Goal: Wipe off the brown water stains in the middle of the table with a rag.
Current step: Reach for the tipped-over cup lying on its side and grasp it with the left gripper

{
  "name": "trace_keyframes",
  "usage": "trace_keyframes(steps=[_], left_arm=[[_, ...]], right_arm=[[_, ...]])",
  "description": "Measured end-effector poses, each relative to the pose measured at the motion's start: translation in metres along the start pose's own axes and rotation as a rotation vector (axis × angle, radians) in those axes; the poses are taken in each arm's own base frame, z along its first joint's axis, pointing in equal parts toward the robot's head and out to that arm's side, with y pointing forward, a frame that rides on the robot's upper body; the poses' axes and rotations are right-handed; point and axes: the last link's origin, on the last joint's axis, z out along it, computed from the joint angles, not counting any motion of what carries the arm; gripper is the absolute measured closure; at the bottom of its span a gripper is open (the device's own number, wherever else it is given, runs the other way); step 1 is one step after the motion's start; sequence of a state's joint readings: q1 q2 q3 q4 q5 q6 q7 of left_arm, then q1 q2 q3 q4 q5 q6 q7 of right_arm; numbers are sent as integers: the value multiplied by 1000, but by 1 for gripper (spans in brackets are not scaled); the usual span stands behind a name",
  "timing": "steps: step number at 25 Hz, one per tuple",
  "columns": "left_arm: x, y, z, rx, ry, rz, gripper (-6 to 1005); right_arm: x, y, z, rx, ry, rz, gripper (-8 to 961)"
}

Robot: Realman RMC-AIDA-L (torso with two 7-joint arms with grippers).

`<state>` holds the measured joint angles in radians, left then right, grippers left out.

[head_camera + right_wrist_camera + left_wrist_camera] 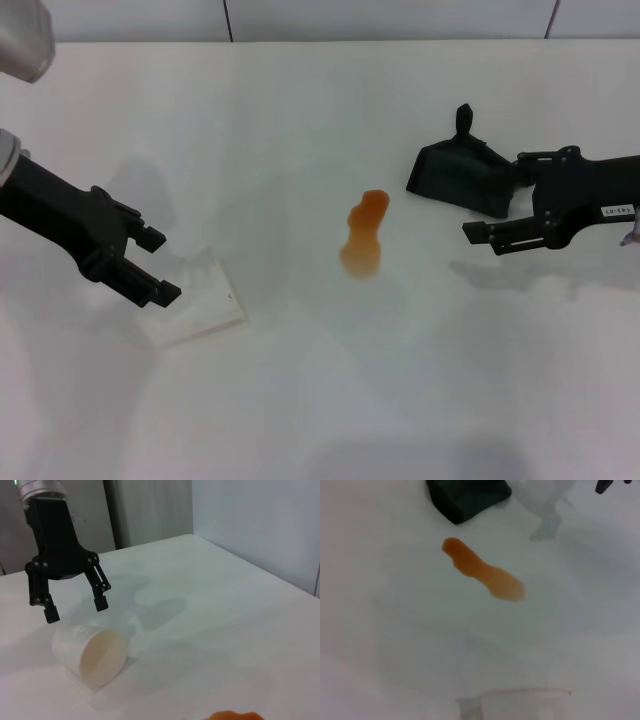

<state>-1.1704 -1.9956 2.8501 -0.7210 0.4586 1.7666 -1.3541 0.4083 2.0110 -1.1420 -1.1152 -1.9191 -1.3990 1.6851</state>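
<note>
The brown water stains (364, 238) lie mid-bench between my two sets of fingers, an elongated orange-brown puddle on the white bench (320, 400), untouched and well apart from both arms. My right gripper (510, 210) hovers on the right side, fingers parted and grasping nothing; one finger reaches toward the dark rag (462, 178), which sits crumpled just beside it, between those fingers and the puddle. My left gripper (150, 265) hangs on the left side, fingers spread and released, directly above a white cup (195, 300) lying on its side.

From the head view the cup reads only as a pale, flattened shape under the left fingers. The right wrist view shows it plainly: the cup (92, 652) tipped over, its mouth open with a faint orange tint inside, the left gripper (75, 607) poised just above it with nothing between the fingers, and a sliver of the stains (232, 715) at the frame's edge. The left wrist view gives the clearest outline of the stains (485, 575), narrow at one end and broader at the other, with the rag (467, 495) near the narrow end but not touching it, and the cup's rim (520, 694) in the foreground.
</note>
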Motion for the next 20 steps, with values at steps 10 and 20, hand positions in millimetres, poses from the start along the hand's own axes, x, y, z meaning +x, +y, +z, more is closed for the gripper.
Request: trace_keyframes(steps=[10,20], left_arm=[[-5,1,5,1,-4,-19,108],[-6,2,12,5,-13,-24,108]], right_arm=[[0,-1,0,6,-1,-4,147],[3,0,0,7,3,0,149]])
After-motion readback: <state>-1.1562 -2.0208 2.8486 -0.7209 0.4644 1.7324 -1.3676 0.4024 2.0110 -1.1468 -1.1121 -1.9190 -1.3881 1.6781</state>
